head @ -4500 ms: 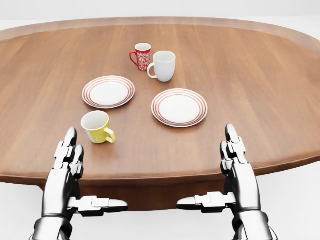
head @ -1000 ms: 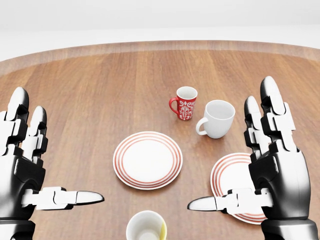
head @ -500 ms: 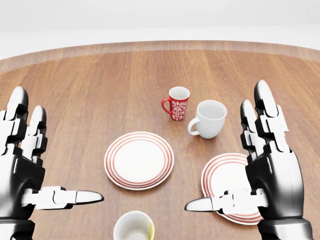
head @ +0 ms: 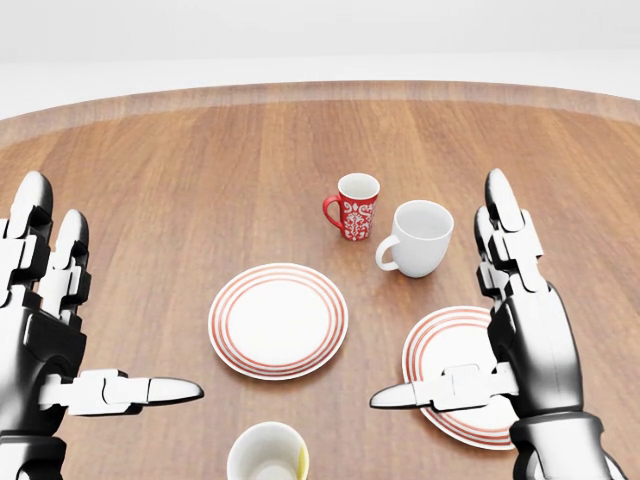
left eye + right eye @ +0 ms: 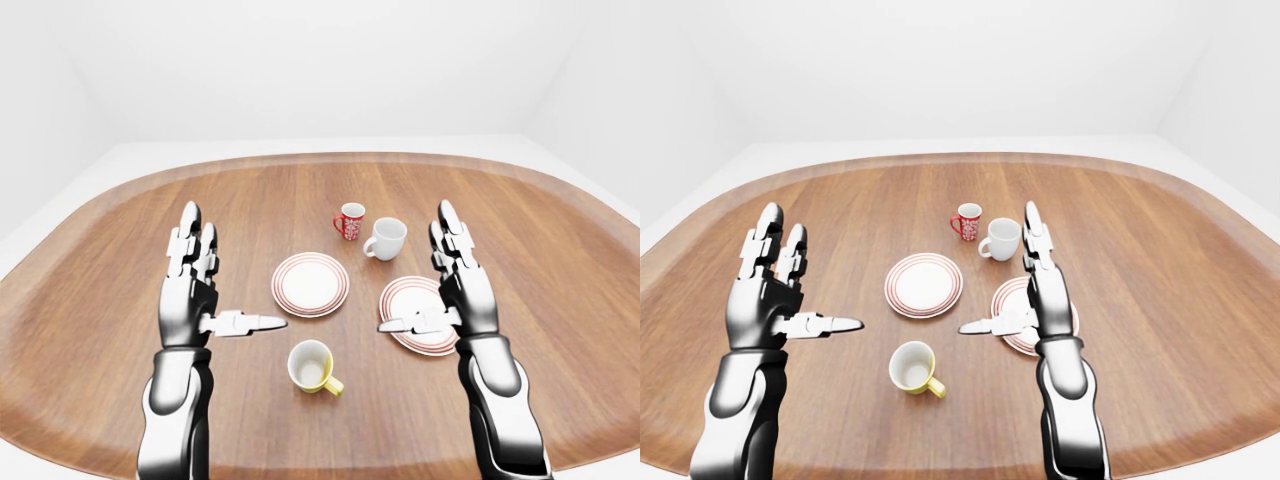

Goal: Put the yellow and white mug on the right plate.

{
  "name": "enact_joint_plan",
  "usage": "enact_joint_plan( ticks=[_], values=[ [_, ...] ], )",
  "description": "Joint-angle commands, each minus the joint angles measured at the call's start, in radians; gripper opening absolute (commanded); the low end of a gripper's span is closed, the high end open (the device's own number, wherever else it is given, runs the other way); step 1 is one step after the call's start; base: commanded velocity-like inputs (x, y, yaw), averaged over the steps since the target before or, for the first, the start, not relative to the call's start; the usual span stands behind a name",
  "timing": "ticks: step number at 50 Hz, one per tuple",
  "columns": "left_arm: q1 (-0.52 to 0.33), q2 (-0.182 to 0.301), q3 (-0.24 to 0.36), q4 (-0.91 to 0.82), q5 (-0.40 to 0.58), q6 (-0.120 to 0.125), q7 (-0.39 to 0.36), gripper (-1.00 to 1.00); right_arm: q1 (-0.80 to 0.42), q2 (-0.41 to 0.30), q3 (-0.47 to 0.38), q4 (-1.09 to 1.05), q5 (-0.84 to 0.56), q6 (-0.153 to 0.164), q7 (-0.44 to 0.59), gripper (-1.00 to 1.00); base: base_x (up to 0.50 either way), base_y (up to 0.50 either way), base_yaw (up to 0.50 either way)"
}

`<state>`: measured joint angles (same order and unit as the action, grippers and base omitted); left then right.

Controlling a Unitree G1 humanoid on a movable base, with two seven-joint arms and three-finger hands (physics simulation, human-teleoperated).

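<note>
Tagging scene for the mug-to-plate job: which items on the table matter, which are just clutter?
Job items: yellow and white mug, empty and upright; right plate, partly behind the open right hand.

Clutter: left plate, white mug, red patterned mug. Left hand open, holding nothing.

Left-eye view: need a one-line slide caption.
Both open hands, left and right, hover over the wooden table; yellow and white mug sits untouched between them, just in front of the left plate.
</note>
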<state>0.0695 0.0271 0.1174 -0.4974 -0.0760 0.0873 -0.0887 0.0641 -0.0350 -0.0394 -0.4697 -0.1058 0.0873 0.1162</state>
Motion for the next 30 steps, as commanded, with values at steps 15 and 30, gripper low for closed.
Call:
enact_joint_plan(
  ticks=[15, 30],
  values=[
    [-0.019, 0.009, 0.018, 0.025, 0.002, 0.0, 0.0, 1.0, -0.035, -0.011, 0.025, 0.117, -0.179, 0.0, 0.022, 1.0, 0.0, 0.0, 0.0],
    [-0.02, 0.011, 0.024, 0.031, 0.001, 0.0, 0.0, 1.0, -0.009, -0.005, 0.054, 0.156, -0.257, 0.0, 0.038, 1.0, 0.0, 0.0, 0.0]
  ],
)
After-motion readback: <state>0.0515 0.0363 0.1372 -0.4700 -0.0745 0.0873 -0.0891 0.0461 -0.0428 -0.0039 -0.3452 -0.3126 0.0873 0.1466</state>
